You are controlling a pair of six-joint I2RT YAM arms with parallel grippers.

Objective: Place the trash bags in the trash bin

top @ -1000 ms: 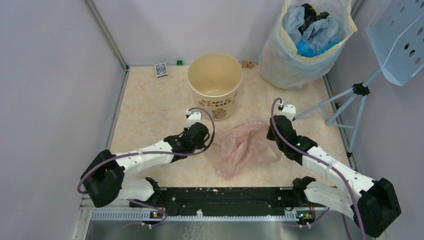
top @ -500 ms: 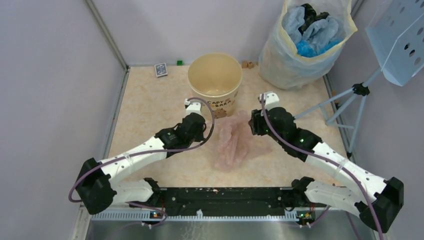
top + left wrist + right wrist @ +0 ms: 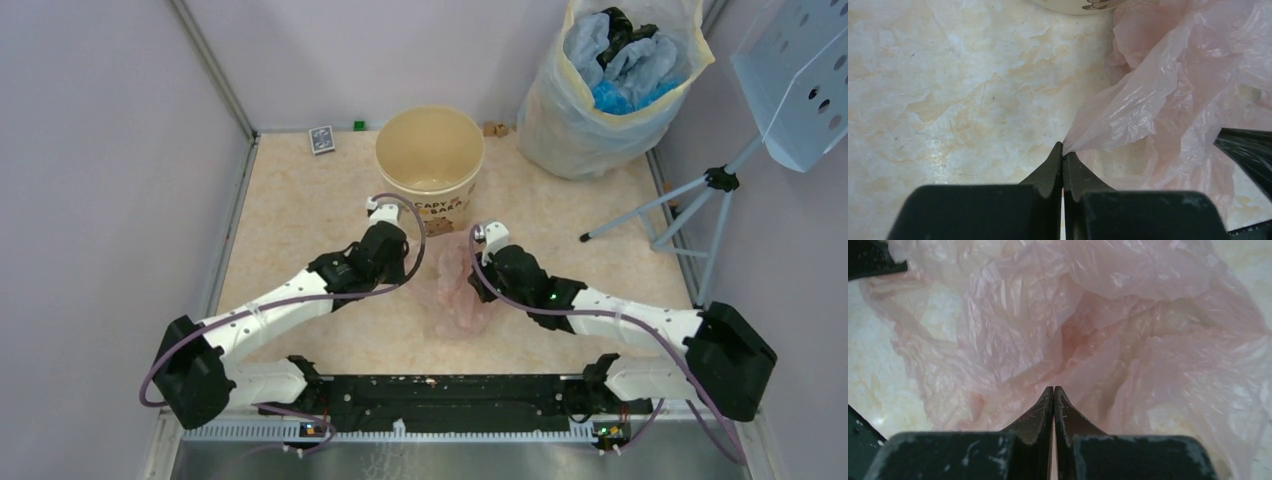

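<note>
The pale-pink, crinkly trash bag (image 3: pixel 452 292) lies bunched on the table just in front of the trash bin (image 3: pixel 440 205), a cream-yellow bucket standing upright and open. My left gripper (image 3: pixel 1063 150) is shut on a drawn-out corner of the trash bag (image 3: pixel 1168 85) at its left edge; the bin's base (image 3: pixel 1073 5) shows at the top of that view. My right gripper (image 3: pixel 1054 388) is shut low over the bag's right side, with folds of the film (image 3: pixel 1088 315) running to its tips. The two grippers face each other across the bag.
A large whitish-yellow bag (image 3: pixel 560 130) with blue and black contents stands at the back right. A card deck (image 3: pixel 320 138), a green cube (image 3: pixel 358 125) and small brown blocks (image 3: pixel 492 128) lie along the back wall. A tripod (image 3: pixel 690 200) stands on the right.
The right arm swung left to the bag's middle; its gripper opened and shut again. The bag went from a wider bunch to a narrow bunch. The left gripper moved slightly toward the bin.
</note>
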